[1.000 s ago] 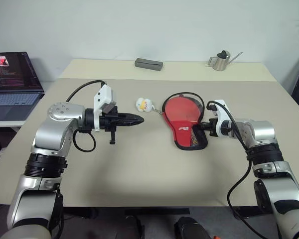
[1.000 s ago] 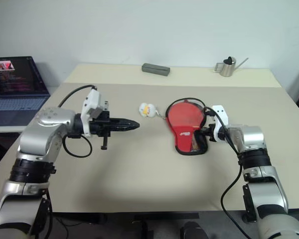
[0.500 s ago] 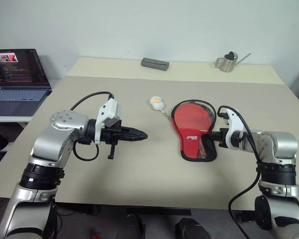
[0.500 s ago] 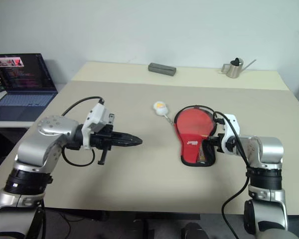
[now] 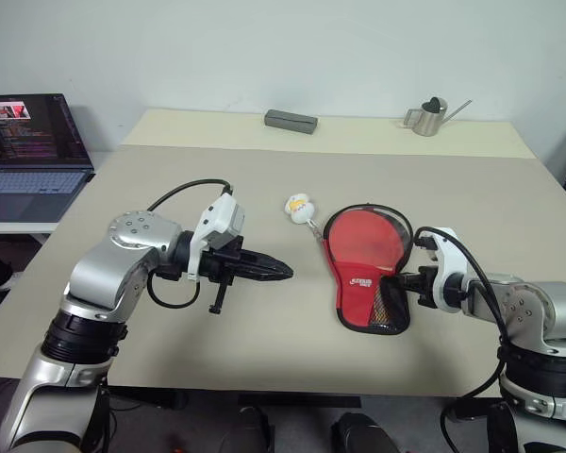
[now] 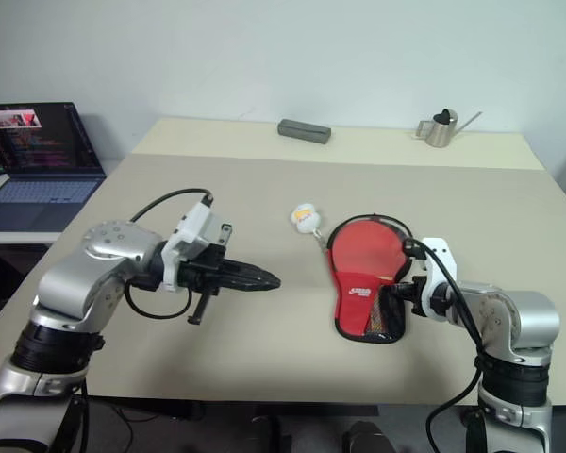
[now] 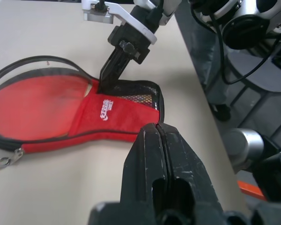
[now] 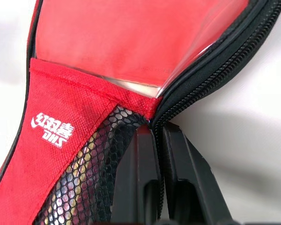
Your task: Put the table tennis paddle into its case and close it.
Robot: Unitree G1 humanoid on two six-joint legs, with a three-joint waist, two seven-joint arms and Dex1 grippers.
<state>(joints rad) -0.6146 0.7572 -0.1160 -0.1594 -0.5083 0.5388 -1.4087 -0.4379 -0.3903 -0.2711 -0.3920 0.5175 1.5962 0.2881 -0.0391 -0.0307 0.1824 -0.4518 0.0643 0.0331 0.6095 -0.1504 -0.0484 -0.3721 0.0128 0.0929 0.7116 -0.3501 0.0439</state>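
The case [image 5: 363, 274] lay flat on the table [image 5: 264, 170], red side up, its zip gaping around the round end and the mesh pocket at the narrow end. The right pincer [image 5: 402, 279] was pressed together on the case's black zipped edge, just where the mesh pocket meets the round part (the right wrist view showed the zip seam running straight into its tips). The paddle [image 8: 131, 37] sat inside the case ahead of that pincer, its red face under a clear film; the handle could not be made out. The left pincer [image 5: 281, 273] was shut on nothing, hovering above the table, its tips aimed at the case and well apart from it. A small white and yellow charm [image 5: 296, 205] lay to the left of the case's round part, joined to it by a chain.
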